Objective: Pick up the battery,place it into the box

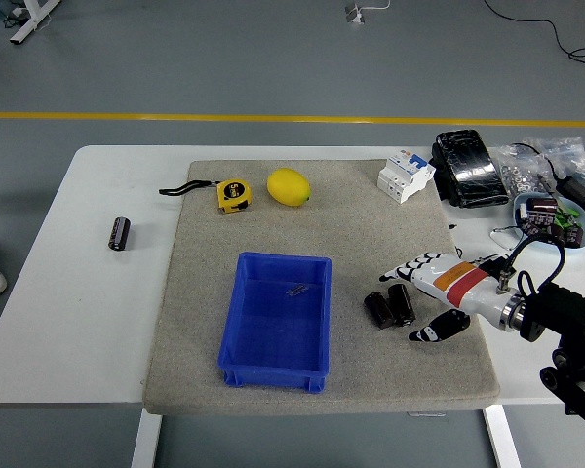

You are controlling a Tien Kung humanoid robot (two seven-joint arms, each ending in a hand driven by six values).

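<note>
The box [276, 322] sits nearest, close to the mat's [351, 210] front edge, open side up, with a small clip inside. At its 3 o'clock, across a clear strip of mat, two batteries [390, 306] lie touching each other. The right hand [431, 297] is just beside them at their 3 o'clock, fingers spread, thumb low, holding nothing. Farther back, bare mat runs to the tape measure [233, 194] and lemon [289, 186] at 12 o'clock. A third battery [121, 233] lies alone on the table [78, 312] at 9 o'clock. Clutter crowds the far right edge.
</note>
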